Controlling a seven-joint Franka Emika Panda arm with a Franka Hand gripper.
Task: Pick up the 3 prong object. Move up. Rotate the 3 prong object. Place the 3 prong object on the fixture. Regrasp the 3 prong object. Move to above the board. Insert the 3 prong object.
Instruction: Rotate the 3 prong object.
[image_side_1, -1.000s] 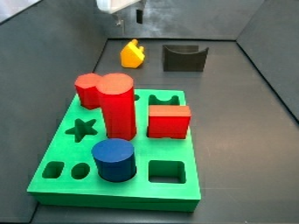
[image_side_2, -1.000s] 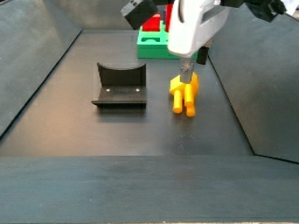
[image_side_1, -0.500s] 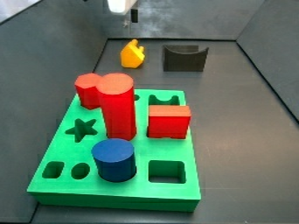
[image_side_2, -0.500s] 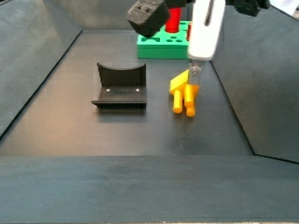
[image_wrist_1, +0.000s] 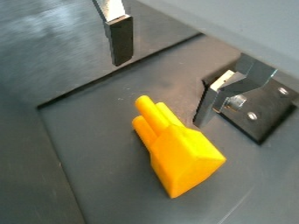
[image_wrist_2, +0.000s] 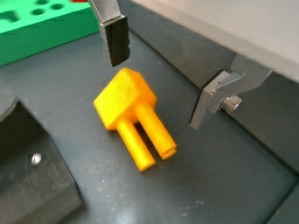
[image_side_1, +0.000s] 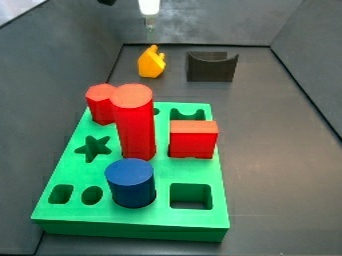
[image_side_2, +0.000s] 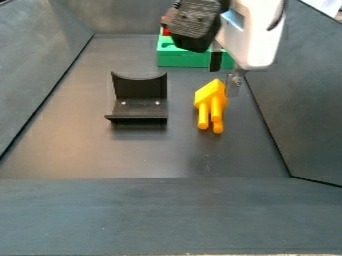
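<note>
The yellow-orange 3 prong object (image_wrist_1: 177, 150) lies flat on the dark floor, apart from everything else. In a side view it (image_side_1: 152, 62) sits just left of the fixture (image_side_1: 211, 66), behind the green board (image_side_1: 134, 190). My gripper (image_wrist_1: 163, 74) hangs open above it, and the block (image_wrist_2: 132, 112) lies below the gap, touching neither finger. The fingers (image_wrist_2: 114, 39) are spread wide with nothing between them. In one side view only a little of the gripper (image_side_1: 148, 8) shows at the top edge, and in the other its white body (image_side_2: 254, 30) covers part of the board (image_side_2: 181, 55).
Red pieces (image_side_1: 123, 110), a red cube (image_side_1: 194, 138) and a blue cylinder (image_side_1: 131, 182) stand on the board. The fixture (image_side_2: 136, 97) stands left of the yellow block (image_side_2: 210, 105). Sloped dark walls enclose the floor on both sides.
The gripper has turned in place above the yellow block; less of it shows at the top of a side view. The block and fixture have not moved.
</note>
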